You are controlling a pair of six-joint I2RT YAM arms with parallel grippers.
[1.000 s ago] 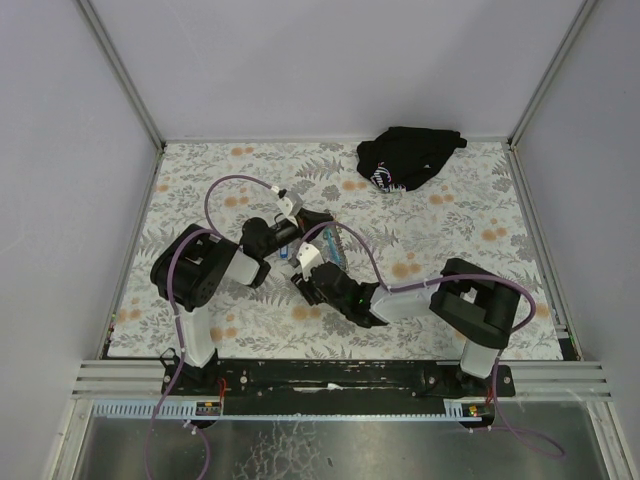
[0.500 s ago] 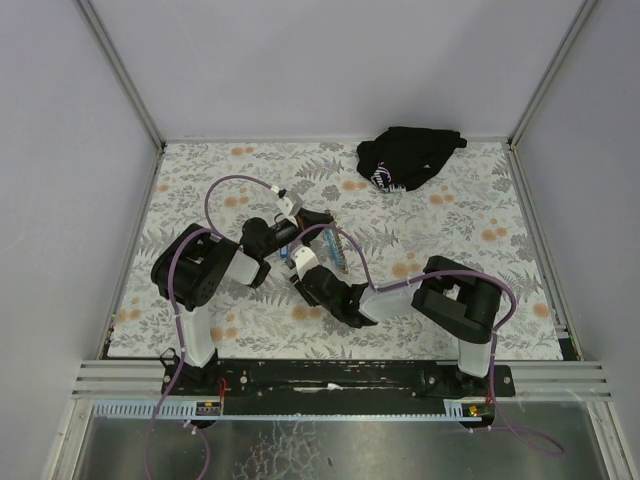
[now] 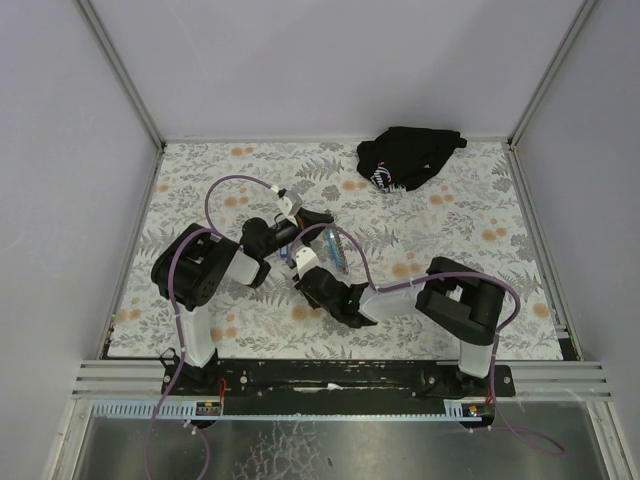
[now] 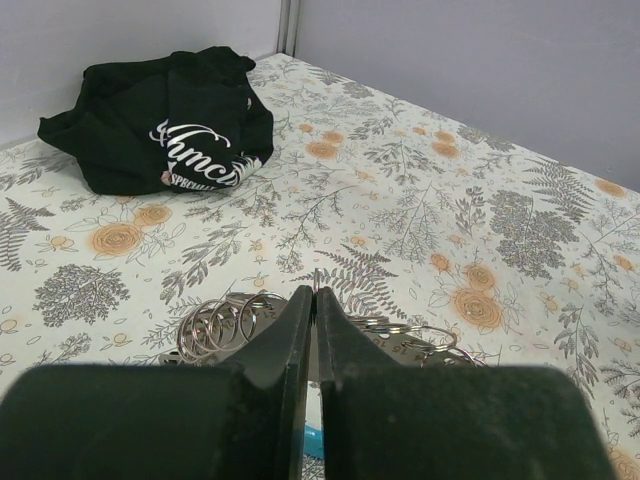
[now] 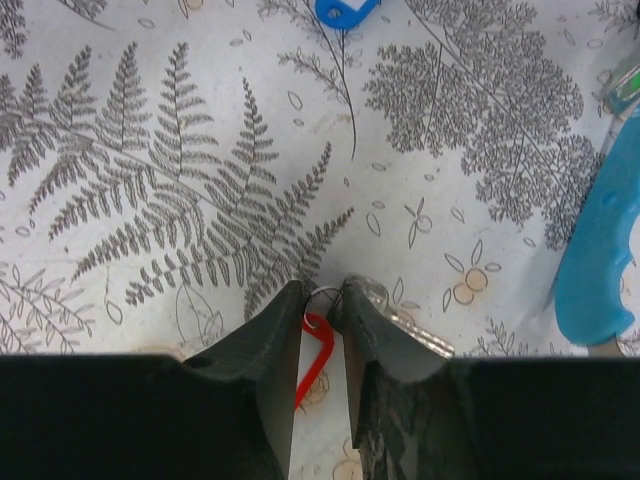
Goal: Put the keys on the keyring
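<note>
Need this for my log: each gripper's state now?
Left gripper: closed, pinching a thin metal sliver.
Right gripper: still closing on red key.

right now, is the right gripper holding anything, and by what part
The right gripper holds nothing yet; it is closing on the red-tagged key at the small split ring joining its tag and blade.

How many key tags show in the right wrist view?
3: blue tag at the top edge; red tag inside the right tool; likely green tag cut off at right edge. Others may be hidden.
</note>
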